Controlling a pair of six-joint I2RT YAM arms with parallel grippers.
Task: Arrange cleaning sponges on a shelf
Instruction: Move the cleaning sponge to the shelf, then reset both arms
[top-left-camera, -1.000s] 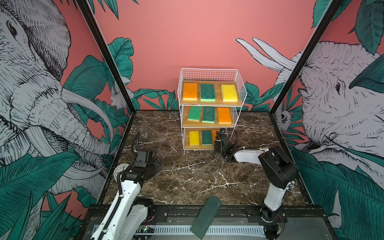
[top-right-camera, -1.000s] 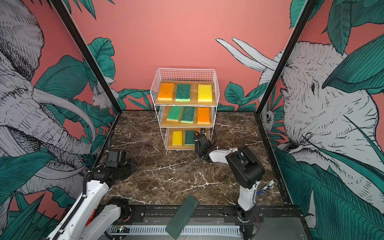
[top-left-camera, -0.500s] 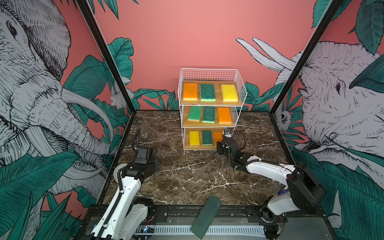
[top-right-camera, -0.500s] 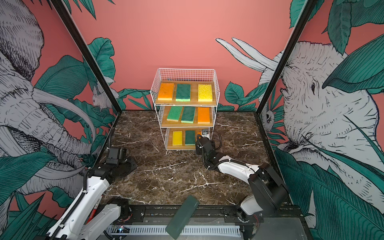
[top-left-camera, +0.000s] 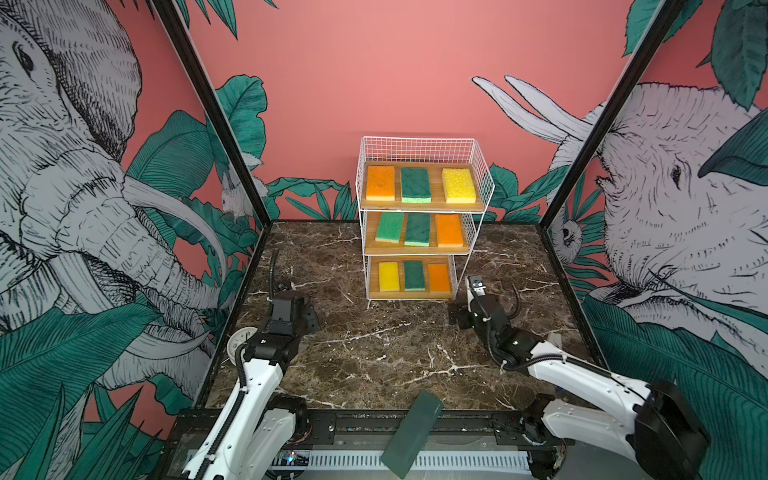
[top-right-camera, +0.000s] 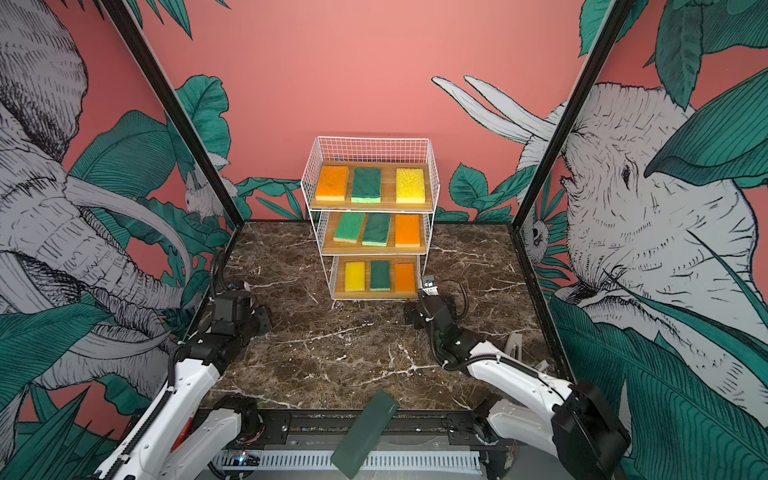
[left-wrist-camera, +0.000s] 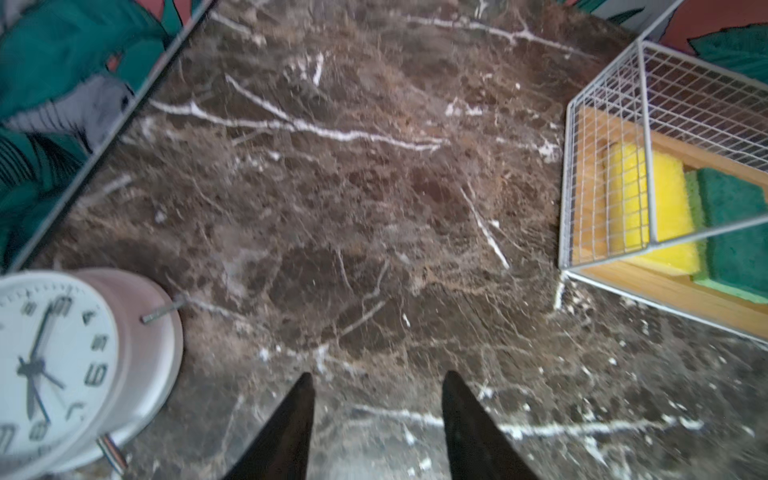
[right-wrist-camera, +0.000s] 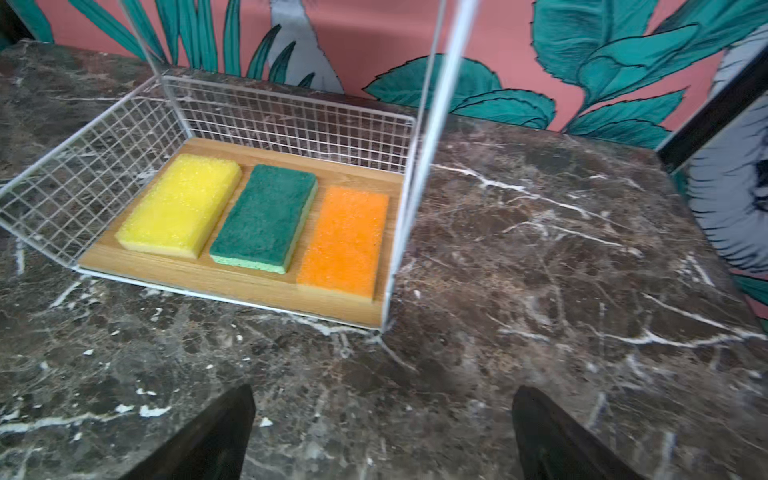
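Nine cleaning sponges (top-left-camera: 439, 277) lie flat, three per board, on the white wire shelf (top-left-camera: 478, 183) at the back of the marble table (top-left-camera: 374, 357). The right gripper (right-wrist-camera: 382, 432), fingers spread wide and empty, sits just before the lowest board. The left gripper (left-wrist-camera: 376, 415), fingers parted and empty, hangs beside a white clock (left-wrist-camera: 62, 365). A careless swing there could likely topple it.

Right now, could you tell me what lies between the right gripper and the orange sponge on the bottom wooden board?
Only bare marble tabletop between right gripper and orange sponge, per right wrist view.
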